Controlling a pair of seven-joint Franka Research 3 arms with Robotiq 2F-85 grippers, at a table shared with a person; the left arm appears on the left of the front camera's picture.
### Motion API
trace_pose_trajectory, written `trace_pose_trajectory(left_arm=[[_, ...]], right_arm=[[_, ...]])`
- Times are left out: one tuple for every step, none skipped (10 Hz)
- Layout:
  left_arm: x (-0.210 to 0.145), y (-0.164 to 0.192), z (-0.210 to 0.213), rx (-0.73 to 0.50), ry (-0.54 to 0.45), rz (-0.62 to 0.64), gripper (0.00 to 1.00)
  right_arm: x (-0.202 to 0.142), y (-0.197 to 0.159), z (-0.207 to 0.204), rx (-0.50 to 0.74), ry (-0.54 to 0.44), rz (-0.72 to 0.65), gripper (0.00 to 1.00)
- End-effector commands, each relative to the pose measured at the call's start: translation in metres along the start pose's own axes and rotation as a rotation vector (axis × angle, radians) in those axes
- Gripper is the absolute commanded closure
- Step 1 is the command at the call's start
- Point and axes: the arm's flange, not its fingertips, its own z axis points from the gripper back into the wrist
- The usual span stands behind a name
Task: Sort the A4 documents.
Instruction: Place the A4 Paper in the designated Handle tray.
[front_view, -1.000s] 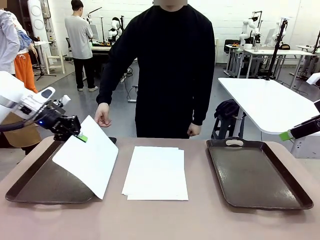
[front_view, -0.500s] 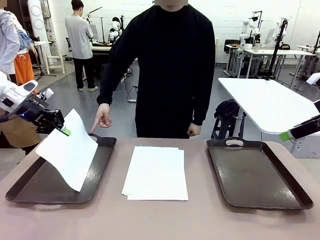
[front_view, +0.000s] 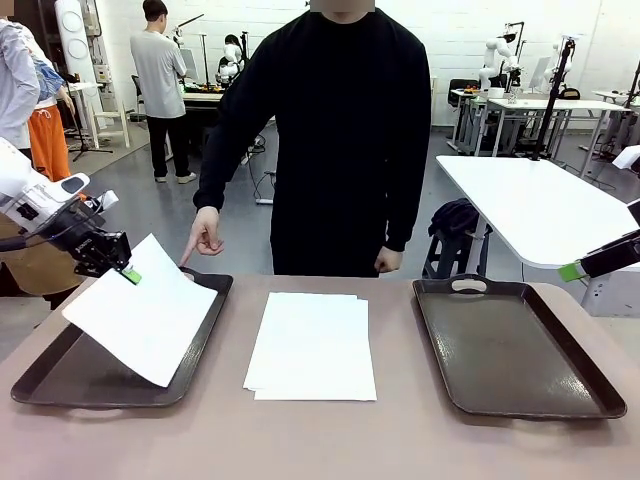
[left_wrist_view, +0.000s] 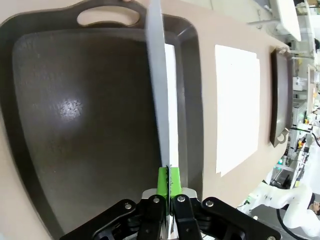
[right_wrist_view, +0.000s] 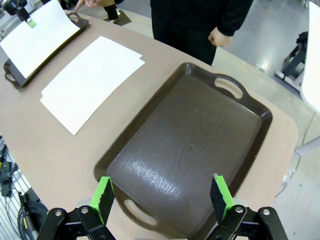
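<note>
**A:** What has changed on your left side?

**B:** Your left hand (front_view: 128, 272) has swung the sheet (front_view: 140, 312) outward. A second ago the paper hung steeply, with its low corner out past the inner rim of the left tray (front_view: 45, 378), above the bare desk (front_view: 320, 440). Now it looks to sit wholly over that tray and lies flatter. Its high edge is at your pads and its low corner is down near the tray's front rim. I can't tell whether that corner touches the tray floor.

**A:** And the grip?

**B:** It is pinched tight on the sheet's edge. In the left wrist view the green pads (left_wrist_view: 162, 180) meet on the paper, and its edge runs straight up from them toward the tray's handle.

**A:** What does that mean for the sorting?

**B:** I'd judge the carry is nearly done, so what's left for this sheet is lowering it and letting go. The person's index finger (front_view: 187, 258) has come down to point at the tray's far rim, which seems to back that choice.

**A:** How does the paper look?

**B:** It is plain white, blank and thin. It bows a little under its own weight, with no crease that I can see. The stack (front_view: 312, 345) lies mid-desk between the two trays, its edges slightly fanned.

**A:** And your right hand?

**B:** Your right hand (right_wrist_view: 162, 197) is spread wide and holds nothing. It hovers over the right tray (right_wrist_view: 190, 145), where no sheet lies yet.
</note>
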Motion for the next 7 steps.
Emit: trace_pose_trajectory(left_arm=[[0.003,-0.004,0.006,0.124,0.033,0.049,0.99],[0.005,-0.002,0.002,0.123,0.028,0.057,0.99],[0.008,0.000,-0.006,0.125,0.035,0.065,0.99],[0.010,0.003,-0.015,0.122,0.030,0.070,0.99],[0.014,0.008,-0.023,0.129,0.013,0.086,0.99],[0.015,0.014,-0.026,0.125,-0.003,0.094,0.99],[0.016,0.019,-0.029,0.133,-0.015,0.099,0.99]], right_arm=[[-0.001,0.000,-0.003,0.017,-0.004,-0.003,0.00],[-0.001,0.000,-0.003,0.017,-0.004,-0.003,0.00],[-0.001,0.000,-0.003,0.017,-0.004,-0.003,0.00],[-0.001,0.000,-0.003,0.017,-0.004,-0.003,0.00],[-0.001,0.000,-0.003,0.017,-0.004,-0.003,0.00],[-0.001,0.000,-0.003,0.017,-0.004,-0.003,0.00],[-0.001,0.000,-0.003,0.017,-0.004,-0.003,0.00]])
